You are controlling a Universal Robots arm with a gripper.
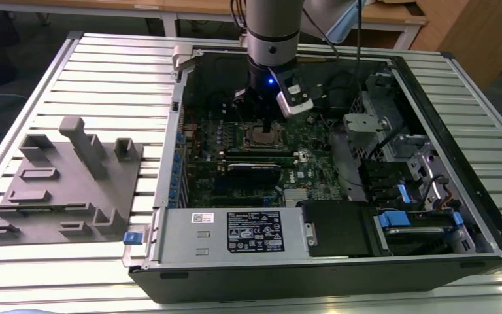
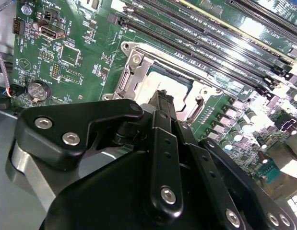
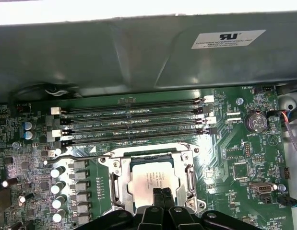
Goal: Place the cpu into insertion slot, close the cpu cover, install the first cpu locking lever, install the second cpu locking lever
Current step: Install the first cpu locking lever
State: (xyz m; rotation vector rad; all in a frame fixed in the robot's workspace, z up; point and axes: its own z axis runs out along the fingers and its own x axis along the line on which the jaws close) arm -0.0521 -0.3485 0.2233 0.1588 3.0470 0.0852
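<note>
The hand (image 3: 162, 194), fingertips (image 3: 158, 194) pressed together and empty, hovers just over the cpu (image 3: 149, 178), which lies in the insertion slot (image 3: 155, 162) with the cpu cover (image 3: 120, 182) down around it. The step of the locking lever (image 3: 81, 153) seems in hand; it calls for a careful sideways push.

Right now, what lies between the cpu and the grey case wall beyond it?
In the first wrist view, the cpu cover edge, then rows of long black memory slots, lie between the cpu and the case wall.
</note>
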